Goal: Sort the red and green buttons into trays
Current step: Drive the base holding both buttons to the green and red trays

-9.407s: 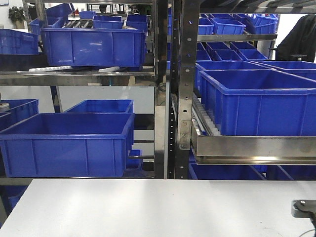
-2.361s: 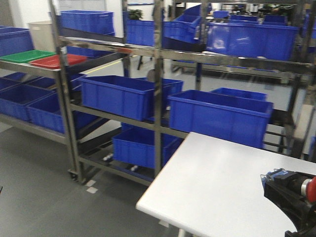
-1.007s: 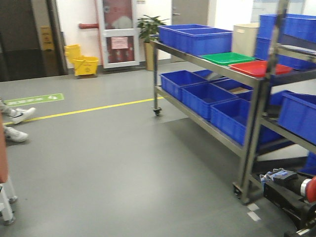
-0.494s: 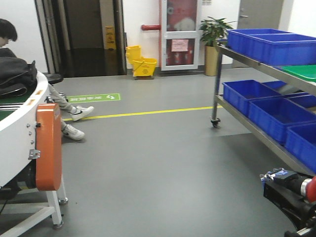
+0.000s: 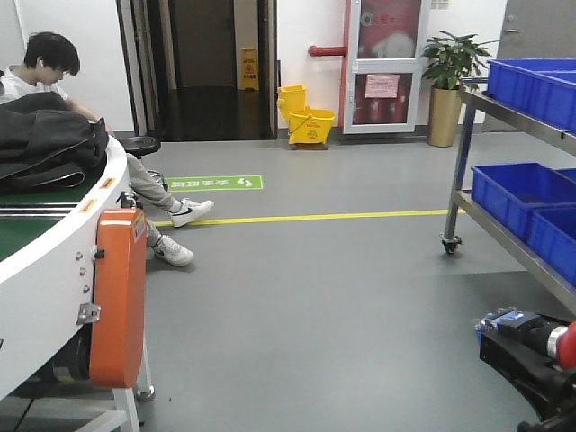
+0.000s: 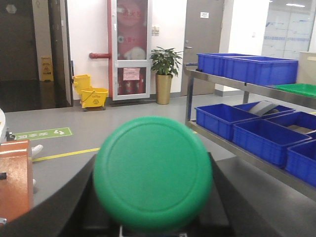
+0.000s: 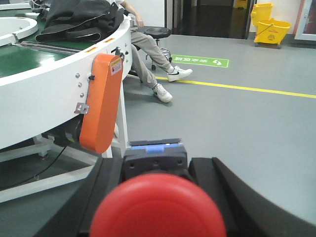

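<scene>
The green button (image 6: 153, 173) sits clamped between the left jaws, its cap toward the wrist camera. The red button (image 7: 158, 210) sits likewise in the right jaws. The green tray (image 6: 298, 89) lies on the rack's (image 6: 189, 98) top shelf beside 2 blue crates (image 6: 247, 69). Among the lower crates (image 6: 222, 121), 1 holds a grey object (image 6: 264, 107).

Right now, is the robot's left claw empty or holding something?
Holding something: a green button fills the left wrist view, sitting between the left claw's dark fingers.
</scene>
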